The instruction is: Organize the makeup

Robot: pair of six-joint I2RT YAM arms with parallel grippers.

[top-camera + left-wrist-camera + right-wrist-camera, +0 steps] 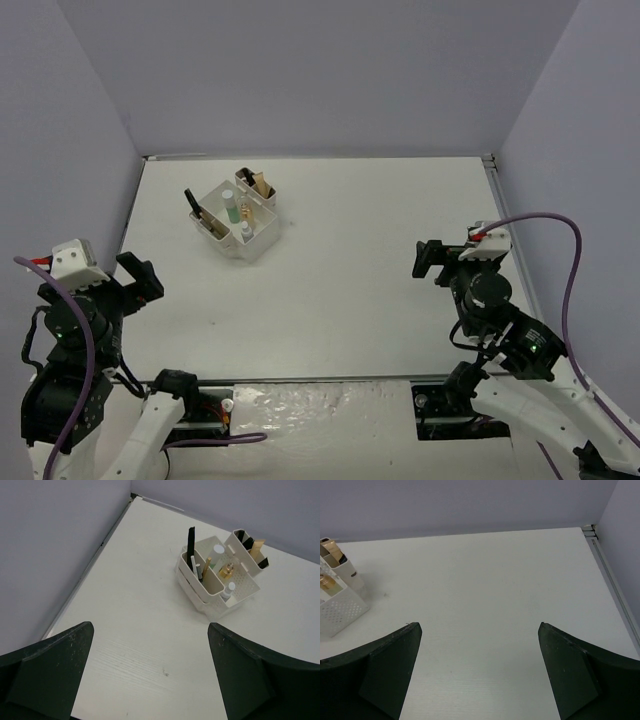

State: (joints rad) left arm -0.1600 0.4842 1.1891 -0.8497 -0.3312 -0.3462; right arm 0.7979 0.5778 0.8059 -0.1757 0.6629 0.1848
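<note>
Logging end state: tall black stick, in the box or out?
In: black stick stands in an end compartment of the white box, top above the rim.

The makeup (218, 550) stands upright inside the white box (240, 587): black stick (191, 542) and tan sticks (258, 550) in end compartments, small bottles (227, 571) between.

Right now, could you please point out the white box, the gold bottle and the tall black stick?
white box (195, 591), left wrist view, near outer wall
gold bottle (227, 572), left wrist view, its body
tall black stick (191, 542), left wrist view, mid-shaft
</note>
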